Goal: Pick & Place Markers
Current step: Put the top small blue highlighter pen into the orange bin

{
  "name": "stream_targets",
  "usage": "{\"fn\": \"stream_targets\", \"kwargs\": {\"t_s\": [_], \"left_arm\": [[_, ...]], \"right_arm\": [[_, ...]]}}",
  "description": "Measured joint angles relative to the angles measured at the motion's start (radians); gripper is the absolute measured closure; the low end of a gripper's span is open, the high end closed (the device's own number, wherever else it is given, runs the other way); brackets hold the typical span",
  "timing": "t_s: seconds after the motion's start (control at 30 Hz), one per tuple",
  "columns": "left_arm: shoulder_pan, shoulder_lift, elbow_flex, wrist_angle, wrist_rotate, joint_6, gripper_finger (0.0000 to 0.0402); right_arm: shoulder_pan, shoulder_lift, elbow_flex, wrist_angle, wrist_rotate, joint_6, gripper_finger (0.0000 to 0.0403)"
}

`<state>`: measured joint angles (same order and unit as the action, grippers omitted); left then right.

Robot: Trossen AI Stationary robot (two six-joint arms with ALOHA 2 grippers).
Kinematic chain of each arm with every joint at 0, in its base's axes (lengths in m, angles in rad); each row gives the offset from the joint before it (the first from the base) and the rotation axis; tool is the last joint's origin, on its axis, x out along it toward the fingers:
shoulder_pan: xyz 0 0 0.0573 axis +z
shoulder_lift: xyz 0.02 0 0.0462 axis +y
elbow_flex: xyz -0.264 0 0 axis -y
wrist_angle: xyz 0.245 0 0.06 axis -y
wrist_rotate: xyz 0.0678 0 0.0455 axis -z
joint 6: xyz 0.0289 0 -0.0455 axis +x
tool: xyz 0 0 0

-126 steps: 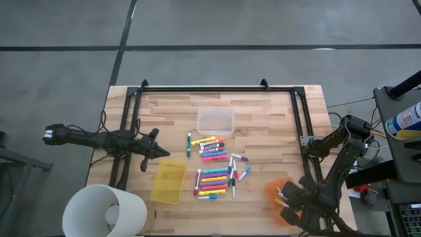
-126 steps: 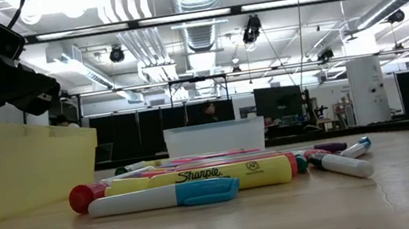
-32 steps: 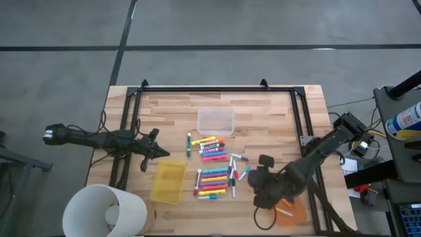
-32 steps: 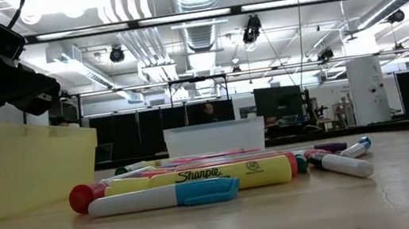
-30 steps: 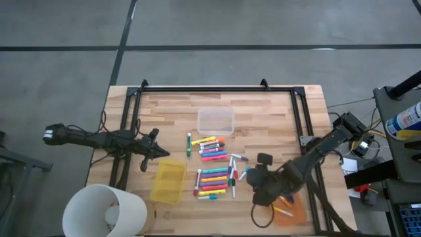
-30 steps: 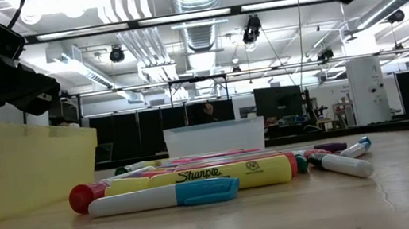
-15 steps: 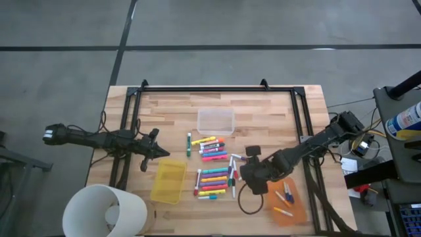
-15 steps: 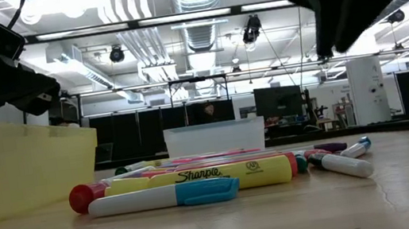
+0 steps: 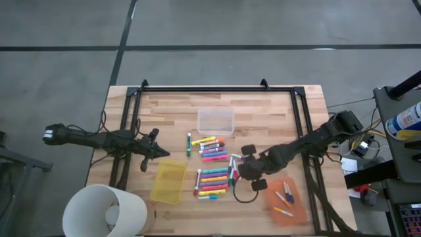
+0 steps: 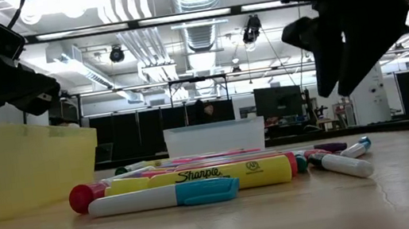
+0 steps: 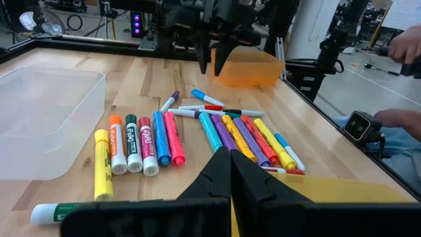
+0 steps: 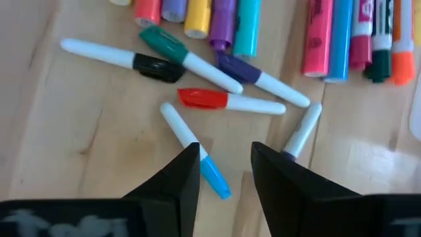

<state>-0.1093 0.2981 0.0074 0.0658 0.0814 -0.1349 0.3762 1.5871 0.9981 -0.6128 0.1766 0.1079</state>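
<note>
The markers (image 9: pixel 214 164) lie in two rows on the table's middle, with several thin white ones loose at their right side. They also show in the left wrist view (image 11: pixel 197 128) and the right wrist view (image 12: pixel 217 72). My right gripper (image 12: pixel 223 168) is open and empty, fingers pointing down. It hovers over the loose white markers (image 9: pixel 245 170), straddling a blue-capped one (image 12: pixel 176 126) from above, clear of the table in the low view (image 10: pixel 336 84). My left gripper (image 9: pixel 162 153) is shut and waits left of the markers (image 11: pixel 230 172).
A clear bin (image 9: pixel 216 121) stands beyond the markers and a yellow bin (image 9: pixel 168 180) at their near left. An orange bin (image 9: pixel 286 201) at the near right holds several markers. A black frame (image 9: pixel 217 89) runs round the table's far part. A white cylinder (image 9: pixel 105 210) stands at the near left corner.
My right gripper has gone from above the orange bin toward the table's left and far edges, to above the loose white markers. In the low view it has come into sight from the right. The markers have kept still.
</note>
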Motion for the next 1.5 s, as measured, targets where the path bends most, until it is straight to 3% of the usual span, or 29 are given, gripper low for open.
{"fn": "stream_targets", "kwargs": {"t_s": [0.27,0.77,1.07,1.5], "left_arm": [[0.000,0.000,0.000,0.000,0.000,0.000,0.0401],[0.000,0.003,0.000,-0.007,0.000,0.000,0.0401],[0.000,0.003,0.000,-0.007,0.000,0.000,0.0401],[0.000,0.003,0.000,-0.008,0.000,0.000,0.0401]], "right_arm": [[-0.015,0.076,-0.037,0.119,-0.066,-0.042,0.0272],[-0.017,0.228,0.000,0.114,-0.114,-0.058,0.0295],[-0.017,0.218,0.029,0.076,-0.117,-0.010,0.0380],[0.023,0.076,0.090,-0.045,-0.094,0.176,0.0379]]}}
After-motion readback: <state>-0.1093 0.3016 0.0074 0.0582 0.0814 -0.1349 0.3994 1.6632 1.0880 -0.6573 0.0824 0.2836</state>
